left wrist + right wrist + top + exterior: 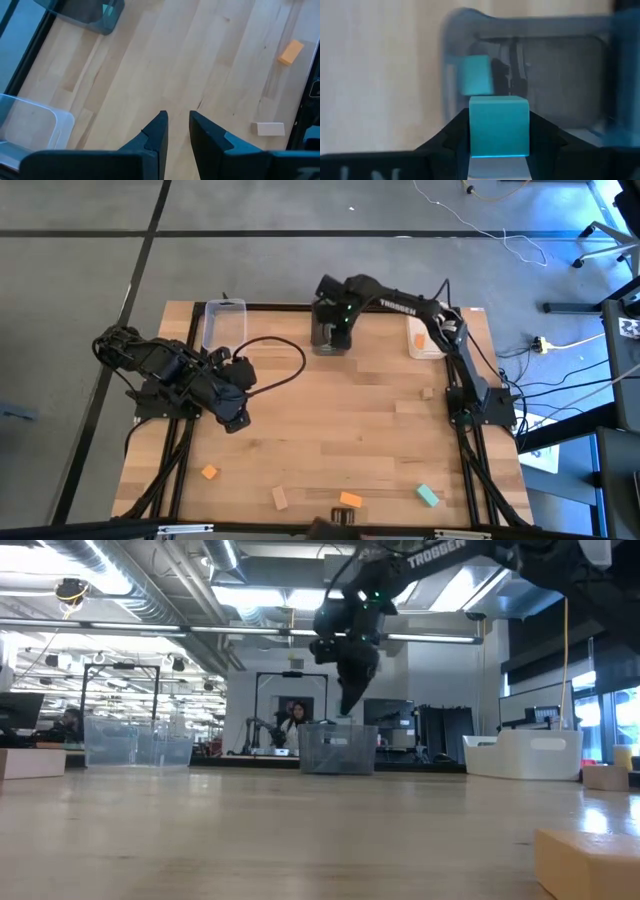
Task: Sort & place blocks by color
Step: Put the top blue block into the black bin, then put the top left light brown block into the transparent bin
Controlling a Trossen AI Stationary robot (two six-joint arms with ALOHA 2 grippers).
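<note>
The worktop [330,420] carries three bins along its far edge: a clear bin [222,320], a grey bin [330,338] and a white bin [424,338]. The right arm reaches over the grey bin, its right claw [499,150] clamped on a teal block [499,126] just above the bin, where another teal block [476,75] lies. The left claw [176,131] waits at the left side, fingers slightly apart. Loose blocks lie near the front edge: orange [209,472], tan [280,498], orange [350,500], teal [428,495]. They look light, stiff and smooth; best pinched across flat opposite faces.
</note>
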